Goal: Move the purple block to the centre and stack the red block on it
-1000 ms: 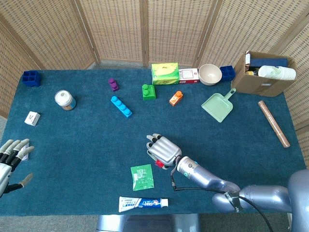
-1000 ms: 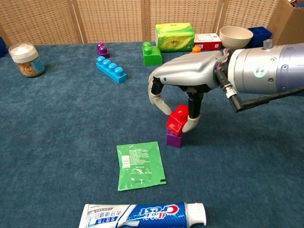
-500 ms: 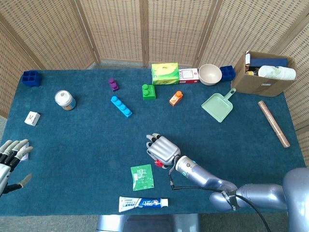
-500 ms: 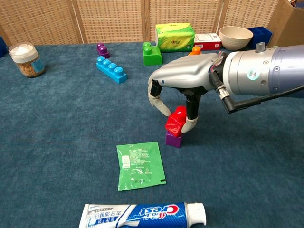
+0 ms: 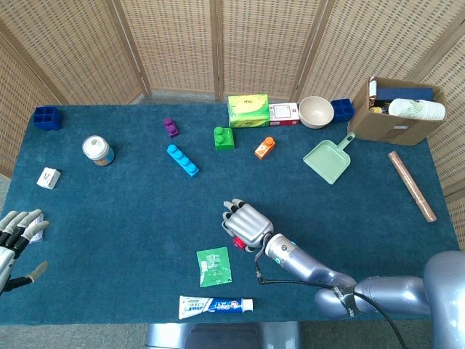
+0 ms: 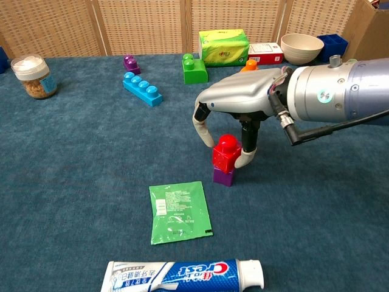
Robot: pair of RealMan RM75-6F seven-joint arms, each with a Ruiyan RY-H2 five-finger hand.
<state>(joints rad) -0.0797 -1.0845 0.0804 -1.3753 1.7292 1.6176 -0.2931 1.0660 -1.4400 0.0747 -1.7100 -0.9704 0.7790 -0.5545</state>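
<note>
The red block (image 6: 225,153) stands upright on the small purple block (image 6: 223,177) near the middle of the blue table (image 6: 91,158). My right hand (image 6: 240,109) arches over the stack. Its thumb (image 6: 247,158) presses the red block's right side and a finger (image 6: 203,131) curls down to its left edge. From the head view the right hand (image 5: 247,226) covers the stack, and only a bit of the red block (image 5: 239,243) peeks out. My left hand (image 5: 14,240) hovers at the table's left edge, fingers spread and holding nothing.
A green packet (image 6: 180,212) and a toothpaste tube (image 6: 182,275) lie just in front of the stack. Further back are a blue long brick (image 6: 143,89), a green brick (image 6: 194,67), another purple block (image 6: 130,62), a jar (image 6: 35,76), a dustpan (image 5: 330,156) and a cardboard box (image 5: 396,109).
The red block was tilted on the purple one; it now sits upright and squarely on it. The right hand shifted slightly; the left hand stayed put.
</note>
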